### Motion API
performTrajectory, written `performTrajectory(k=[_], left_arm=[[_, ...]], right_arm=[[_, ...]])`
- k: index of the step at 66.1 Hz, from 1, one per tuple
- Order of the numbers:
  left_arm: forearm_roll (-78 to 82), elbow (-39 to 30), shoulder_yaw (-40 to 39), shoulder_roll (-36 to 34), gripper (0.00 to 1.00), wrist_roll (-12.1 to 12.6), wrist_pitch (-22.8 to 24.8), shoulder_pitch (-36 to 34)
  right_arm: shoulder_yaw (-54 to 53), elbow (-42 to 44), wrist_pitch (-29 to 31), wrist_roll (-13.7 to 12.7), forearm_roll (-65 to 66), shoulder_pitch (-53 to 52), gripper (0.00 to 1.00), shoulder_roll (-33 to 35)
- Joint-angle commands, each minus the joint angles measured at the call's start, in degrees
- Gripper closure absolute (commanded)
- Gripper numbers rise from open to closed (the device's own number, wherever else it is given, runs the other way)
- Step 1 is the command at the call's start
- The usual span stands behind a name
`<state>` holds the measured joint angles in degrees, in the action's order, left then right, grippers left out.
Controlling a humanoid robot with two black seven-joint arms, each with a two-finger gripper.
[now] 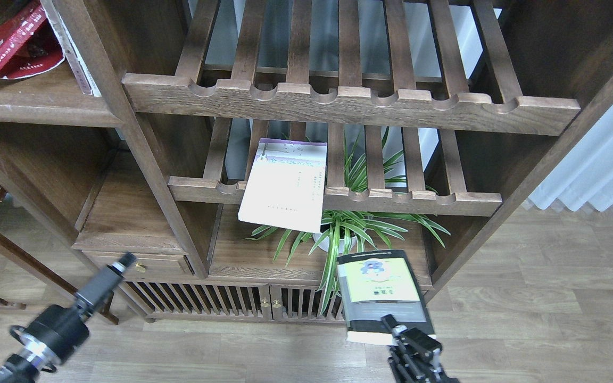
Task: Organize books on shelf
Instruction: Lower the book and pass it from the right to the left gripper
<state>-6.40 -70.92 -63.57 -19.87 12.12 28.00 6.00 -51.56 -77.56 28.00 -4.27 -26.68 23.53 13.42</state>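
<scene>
Red book (16, 48) lies tilted on the solid shelf board (35, 109), far upper left of the potted plant (341, 234); looks parked there, not upright. Left gripper (120, 264) sits low, left of the plant, carrying nothing; seen end-on, so can't tell if its fingers are apart. Pale book (283, 186) leans on the lower slatted rack (338, 199) just above-left of the plant, overhanging the rail, not yet moved. Black-grey book (381, 298) is in front of the plant, right gripper (399, 332) clamped on its near edge. My read: roughly one of three shelved, one in transit, one untouched.
</scene>
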Motion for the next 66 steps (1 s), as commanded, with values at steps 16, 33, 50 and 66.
performTrajectory(k=[16, 33, 50, 66], left_arm=[[-10.6, 0.3, 10.8, 0.2, 0.0, -0.2, 0.0, 0.2], [-12.0, 0.3, 16.3, 3.0, 0.01, -0.4, 0.0, 0.0], [-12.0, 4.3, 18.7, 7.0, 0.05, -0.5, 0.0, -0.6], [-12.8, 4.5, 18.9, 12.3, 0.28, -2.0, 0.0, -1.1]], right_arm=[[7.9, 9.1, 0.0, -0.7, 4.8, -7.4, 0.87, -8.8], [9.9, 10.8, 0.0, -3.2, 6.8, -7.9, 0.87, -11.9], [11.0, 10.8, 0.0, -4.3, 8.8, -7.0, 0.88, -13.4], [11.9, 10.7, 0.0, -6.2, 9.0, -4.3, 0.88, -13.4]])
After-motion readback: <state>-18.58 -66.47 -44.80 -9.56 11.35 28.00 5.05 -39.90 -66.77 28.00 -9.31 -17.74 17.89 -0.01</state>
